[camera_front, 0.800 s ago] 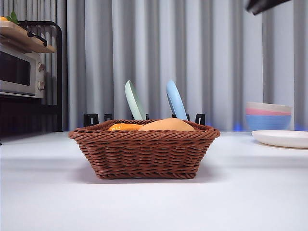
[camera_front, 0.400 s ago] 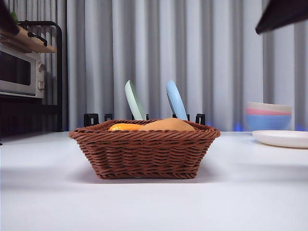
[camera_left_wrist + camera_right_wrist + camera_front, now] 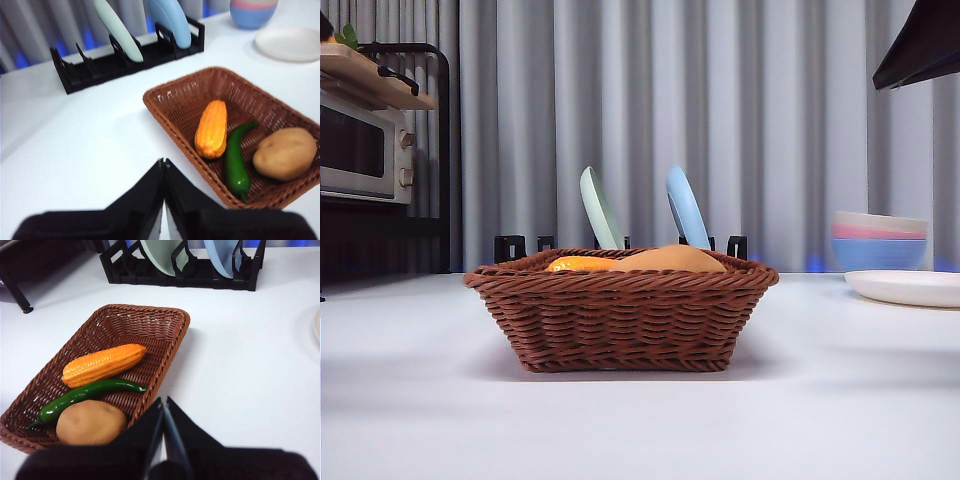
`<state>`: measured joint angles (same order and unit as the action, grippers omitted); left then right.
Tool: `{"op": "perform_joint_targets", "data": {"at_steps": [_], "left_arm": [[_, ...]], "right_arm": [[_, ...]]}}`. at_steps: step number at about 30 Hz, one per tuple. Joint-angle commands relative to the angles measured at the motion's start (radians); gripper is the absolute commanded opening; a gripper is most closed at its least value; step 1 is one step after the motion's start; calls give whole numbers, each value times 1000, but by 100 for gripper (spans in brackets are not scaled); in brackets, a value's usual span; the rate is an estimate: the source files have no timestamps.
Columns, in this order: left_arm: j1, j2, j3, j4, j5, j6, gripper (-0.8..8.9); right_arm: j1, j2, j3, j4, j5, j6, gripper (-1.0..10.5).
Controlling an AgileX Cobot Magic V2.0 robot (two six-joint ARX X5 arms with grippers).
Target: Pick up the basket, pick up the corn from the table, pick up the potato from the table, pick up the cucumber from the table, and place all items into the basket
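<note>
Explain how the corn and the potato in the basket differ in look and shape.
The corn is bright orange-yellow with bumpy rows of kernels; the potato is smooth and tan. The corn is elongated and tapers to one end; the potato is a rounder oval. Both lie inside the basket, with the cucumber between them.

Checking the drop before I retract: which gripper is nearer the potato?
Right. The right gripper hangs just outside the basket beside the potato; the left gripper is off the opposite side, with the corn and cucumber between.
</note>
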<state>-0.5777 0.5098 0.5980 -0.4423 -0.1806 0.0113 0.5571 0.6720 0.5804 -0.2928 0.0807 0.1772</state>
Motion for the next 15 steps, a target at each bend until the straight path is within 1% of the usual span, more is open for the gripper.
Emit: {"op": "perform_joint_targets", "data": {"at_steps": [1,9,11,13,15], "left_arm": [[2,0,-6,0,0,-11,0],[2,-2,-6,-3,0,-11,0],[6,-42,-6,-18,-11,19,-1],[34,-82,-9,-30,2,18,-1],[83,-137,-23,-32,50,15,-1]], "right_arm": [[0,1,-5,5,6,16,2],[0,0,-5,5,4,16,2],[0,0,-5,3,5,16,2],[0,0,-5,3,4,16,2],[0,0,-5,3,5,16,2]]}}
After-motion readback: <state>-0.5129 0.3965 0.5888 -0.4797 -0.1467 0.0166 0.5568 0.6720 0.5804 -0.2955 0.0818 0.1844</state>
